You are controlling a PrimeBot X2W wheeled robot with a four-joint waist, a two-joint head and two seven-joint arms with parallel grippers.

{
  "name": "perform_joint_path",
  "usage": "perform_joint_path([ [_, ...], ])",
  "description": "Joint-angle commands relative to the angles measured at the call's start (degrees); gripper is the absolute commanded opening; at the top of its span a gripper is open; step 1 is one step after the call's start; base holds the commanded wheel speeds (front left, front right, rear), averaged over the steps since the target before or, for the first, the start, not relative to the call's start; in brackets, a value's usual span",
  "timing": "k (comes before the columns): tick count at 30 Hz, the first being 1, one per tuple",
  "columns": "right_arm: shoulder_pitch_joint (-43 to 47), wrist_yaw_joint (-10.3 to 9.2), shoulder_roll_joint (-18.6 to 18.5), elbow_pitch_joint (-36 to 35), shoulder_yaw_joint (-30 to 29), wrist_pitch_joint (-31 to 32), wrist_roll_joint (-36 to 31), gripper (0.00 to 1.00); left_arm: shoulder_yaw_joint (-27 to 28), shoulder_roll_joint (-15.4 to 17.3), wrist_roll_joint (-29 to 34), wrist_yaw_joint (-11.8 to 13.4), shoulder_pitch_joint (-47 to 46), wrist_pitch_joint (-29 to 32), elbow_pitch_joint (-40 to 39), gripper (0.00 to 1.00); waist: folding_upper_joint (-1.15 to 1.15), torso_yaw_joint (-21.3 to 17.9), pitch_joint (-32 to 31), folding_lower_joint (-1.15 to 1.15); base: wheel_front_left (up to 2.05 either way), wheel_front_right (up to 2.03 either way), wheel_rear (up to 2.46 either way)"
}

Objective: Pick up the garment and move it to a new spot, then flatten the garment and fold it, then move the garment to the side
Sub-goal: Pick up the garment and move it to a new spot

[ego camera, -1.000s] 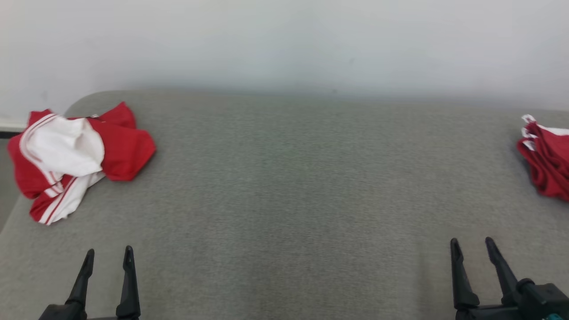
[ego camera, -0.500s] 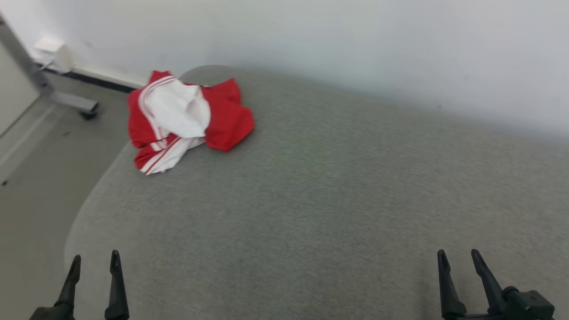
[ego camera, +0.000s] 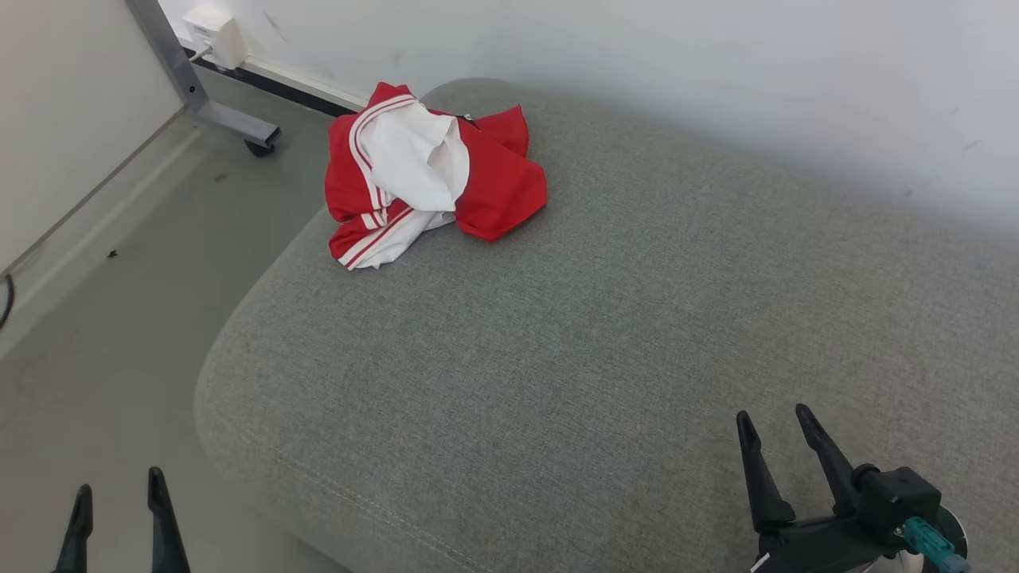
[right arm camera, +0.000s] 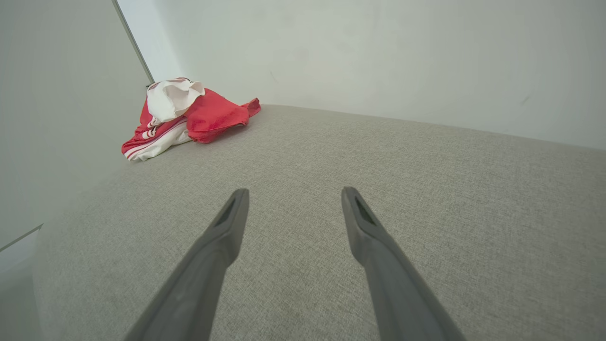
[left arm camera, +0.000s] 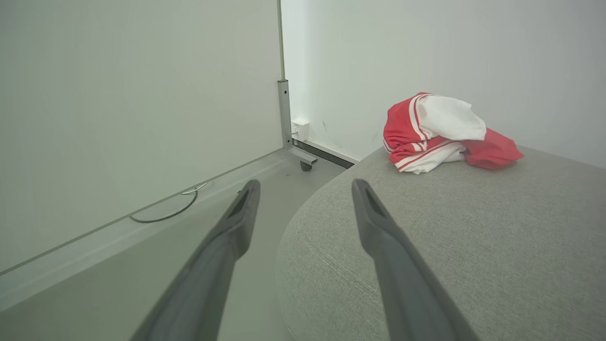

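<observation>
A crumpled red and white garment (ego camera: 426, 179) lies in a heap at the far left corner of the grey cushioned surface (ego camera: 621, 334). It also appears at upper right in the left wrist view, garment (left arm camera: 445, 132), and at upper left in the right wrist view, garment (right arm camera: 182, 116). My left gripper (ego camera: 118, 497) hangs open over the floor, off the cushion's left edge, far from the heap. My right gripper (ego camera: 776, 430) stands open above the cushion's near right part, nothing between its fingers.
A white wall (ego camera: 716, 87) runs behind the cushion. Left of it lies grey floor (ego camera: 103, 318) with a metal frame leg on a caster (ego camera: 255, 145), a white wall box (ego camera: 213, 33) and a cable (left arm camera: 165, 215) by the side panel.
The head camera has swung to the left, so the garment now sits nearer the picture's middle and the floor shows. A red pile at the right edge has left the picture. Both grippers stay open.
</observation>
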Motion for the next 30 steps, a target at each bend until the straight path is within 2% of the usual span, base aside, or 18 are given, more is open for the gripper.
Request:
perform_joint_path([
  [1, -0.51, -0.12, -0.51, 0.50, 0.34, -0.40, 0.47, 1.00, 0.46, -0.27, 0.09, -0.06, 0.73, -0.18, -0.32, 1.00, -0.01, 0.22, 0.20, -0.01, 0.00, 0.00, 0.00],
  [7, 0.05, -0.12, -0.93, 1.50, -0.75, -1.17, 0.60, 1.00, -0.15, -0.37, 0.61, -0.90, -1.90, -0.19, 0.82, 1.00, -0.01, -0.22, -0.29, -0.01, 0.00, 0.00, 0.00],
  [11, 1.69, -0.12, -0.81, 0.56, -3.54, -1.72, -0.24, 1.00, -1.60, 1.21, 0.37, -2.02, -7.01, -0.18, 3.73, 1.00, -0.01, -0.95, -0.58, -0.01, 0.00, 0.00, 0.00],
  [20, -0.14, -0.12, -2.00, -4.82, -5.29, 0.74, -2.86, 1.00, -1.20, 5.60, -3.02, -3.12, -22.58, 0.50, 9.19, 1.00, -0.01, -10.97, 5.30, -0.01, 0.00, 0.00, 0.00],
  [30, -2.44, -0.12, -2.51, -12.58, -8.81, 2.49, -5.23, 1.00, 1.49, 14.46, -6.44, -3.61, -40.15, 3.65, 16.38, 1.00, -0.01, -24.49, 15.92, -0.01, 0.00, 0.00, 0.00],
])
